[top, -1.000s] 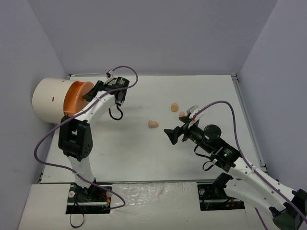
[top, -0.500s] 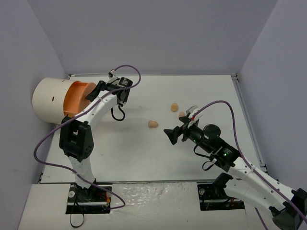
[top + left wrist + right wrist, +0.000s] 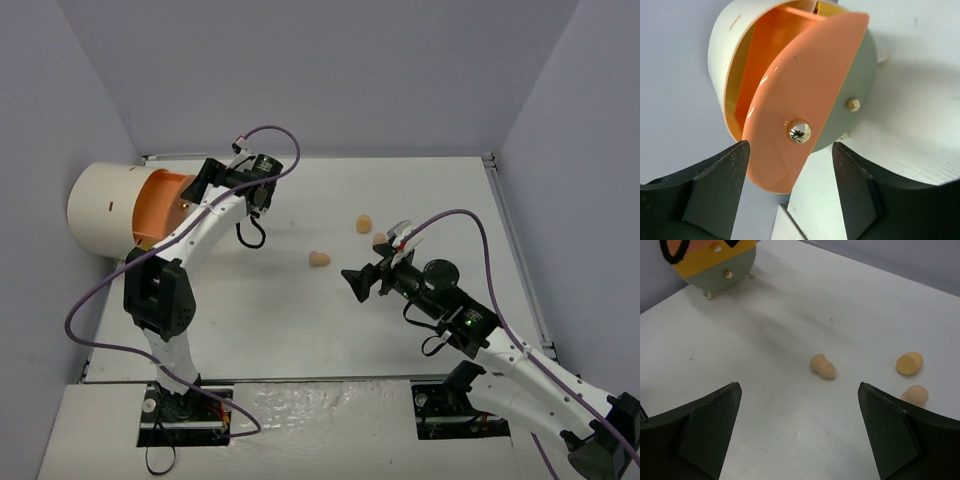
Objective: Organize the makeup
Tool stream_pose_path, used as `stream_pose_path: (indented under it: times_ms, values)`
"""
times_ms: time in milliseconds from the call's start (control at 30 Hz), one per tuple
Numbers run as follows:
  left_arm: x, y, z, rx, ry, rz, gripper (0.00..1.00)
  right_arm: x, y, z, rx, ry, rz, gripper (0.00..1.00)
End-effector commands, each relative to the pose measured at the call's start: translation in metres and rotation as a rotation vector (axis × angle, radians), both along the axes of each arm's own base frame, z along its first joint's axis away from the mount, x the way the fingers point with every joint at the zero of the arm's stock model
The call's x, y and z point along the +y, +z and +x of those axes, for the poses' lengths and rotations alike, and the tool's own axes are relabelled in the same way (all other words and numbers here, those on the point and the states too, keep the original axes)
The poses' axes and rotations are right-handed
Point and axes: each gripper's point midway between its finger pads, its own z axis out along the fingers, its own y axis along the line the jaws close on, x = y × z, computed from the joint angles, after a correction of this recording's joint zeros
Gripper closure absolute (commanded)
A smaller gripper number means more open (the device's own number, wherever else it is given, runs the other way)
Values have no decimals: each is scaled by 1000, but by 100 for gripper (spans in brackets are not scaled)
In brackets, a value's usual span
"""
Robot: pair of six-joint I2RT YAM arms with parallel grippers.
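Three peach egg-shaped sponges lie mid-table: one (image 3: 319, 259) nearest the middle, two (image 3: 364, 223) (image 3: 380, 239) further right. They also show in the right wrist view (image 3: 822, 366) (image 3: 910, 363) (image 3: 916, 395). My right gripper (image 3: 356, 283) (image 3: 799, 387) is open and empty, hovering short of them. My left gripper (image 3: 196, 185) (image 3: 790, 150) is open at the cream cylinder's front, its fingers (image 3: 715, 185) on either side of the swung-open orange door (image 3: 805, 85) with a gold knob (image 3: 799, 131), not closed on it. Lipsticks, compacts, disc, pad and tube are out of view.
The large cream cylinder (image 3: 100, 205) lies on its side at the table's far left, against the left wall. Its grey-green lower front (image 3: 860, 75) has a second knob and small feet. It also shows in the right wrist view (image 3: 715, 260). Walls enclose the table on three sides.
My left wrist has shifted slightly back and to the right at the cylinder's front. My right arm has barely moved. The sponges have not moved.
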Motion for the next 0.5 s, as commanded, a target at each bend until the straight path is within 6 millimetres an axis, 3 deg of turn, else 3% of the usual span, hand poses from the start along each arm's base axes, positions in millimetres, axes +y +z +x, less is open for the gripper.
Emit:
stream_pose_path:
  times_ms: [0, 100, 333, 367, 467]
  values:
    - [-40, 63, -12, -176, -128, -249, 33, -12, 23, 15, -36, -107, 47, 0]
    - [-89, 60, -14, -163, -293, -492, 29, -24, 17, 24, 6, -207, 33, 0]
    - [-196, 14, -34, -17, -535, -981, 27, -54, 7, 34, 82, -379, 37, 0]
    - [-204, -1, -38, 10, -521, -1030, 26, -57, 11, 32, 81, -386, 59, 0]
    - [-233, -22, -36, 28, -529, -1150, 26, -63, 13, 27, 91, -401, 85, 0]
